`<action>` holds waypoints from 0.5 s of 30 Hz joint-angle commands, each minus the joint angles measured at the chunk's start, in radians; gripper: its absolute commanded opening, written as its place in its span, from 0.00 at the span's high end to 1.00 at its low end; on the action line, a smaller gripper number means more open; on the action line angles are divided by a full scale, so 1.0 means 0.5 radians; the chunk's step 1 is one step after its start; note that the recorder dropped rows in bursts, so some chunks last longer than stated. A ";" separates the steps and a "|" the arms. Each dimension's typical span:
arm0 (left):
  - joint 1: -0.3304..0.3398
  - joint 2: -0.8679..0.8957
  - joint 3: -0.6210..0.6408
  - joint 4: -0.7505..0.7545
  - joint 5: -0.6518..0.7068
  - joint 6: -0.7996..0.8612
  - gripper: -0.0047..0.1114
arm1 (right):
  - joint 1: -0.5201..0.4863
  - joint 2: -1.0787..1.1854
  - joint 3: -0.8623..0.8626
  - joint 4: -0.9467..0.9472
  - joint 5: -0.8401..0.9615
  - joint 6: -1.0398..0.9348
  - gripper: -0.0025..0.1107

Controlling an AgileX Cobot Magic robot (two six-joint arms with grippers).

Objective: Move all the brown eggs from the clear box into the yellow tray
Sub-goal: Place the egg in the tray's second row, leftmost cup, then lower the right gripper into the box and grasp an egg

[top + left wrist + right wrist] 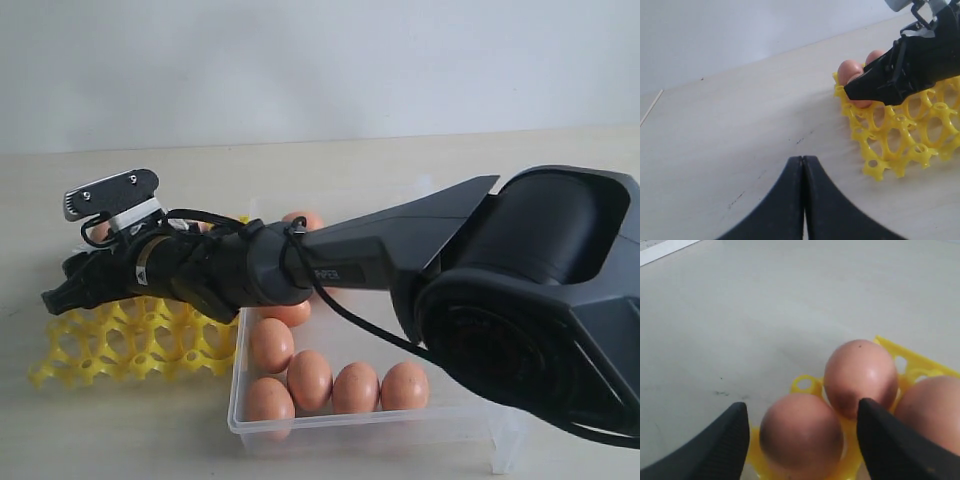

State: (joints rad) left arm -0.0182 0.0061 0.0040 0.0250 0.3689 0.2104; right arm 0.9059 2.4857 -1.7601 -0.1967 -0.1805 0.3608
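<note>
My right gripper (802, 406) stands open over a corner of the yellow tray (110, 345), reaching across from the right. A brown egg (800, 435) sits in a tray cup between its fingers, with a gap on each side. Two more eggs (860, 372) rest in cups just beyond it. Several brown eggs (310, 378) lie in the clear box (350, 428) to the right of the tray. My left gripper (803, 159) is shut and empty above bare table, short of the tray (890, 150). The left wrist view also shows the right gripper (855, 92) over the tray's eggs (849, 69).
The right arm (400, 255) stretches over the clear box and hides part of it and the tray's far side. Pale tabletop (740, 125) surrounds the tray and runs back to a white wall.
</note>
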 commanded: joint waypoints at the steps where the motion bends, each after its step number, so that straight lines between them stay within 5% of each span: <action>1: -0.004 -0.012 -0.008 0.000 -0.015 -0.010 0.96 | 0.000 -0.199 -0.007 -0.063 0.451 -0.086 0.44; 6: -0.004 -0.012 -0.008 0.000 -0.015 -0.010 0.96 | -0.068 -0.752 -0.003 -0.111 1.538 -0.303 0.45; 10: -0.004 -0.012 -0.008 0.000 -0.015 -0.010 0.96 | -0.249 -0.962 -0.003 -0.274 2.447 0.057 0.46; 15: -0.004 -0.012 -0.008 0.000 -0.015 -0.010 0.96 | -0.540 -0.846 -0.003 0.088 2.633 0.408 0.46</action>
State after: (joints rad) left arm -0.0182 0.0061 0.0040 0.0250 0.3689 0.2104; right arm 0.6742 2.0350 -1.7601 -0.2415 1.1314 0.5079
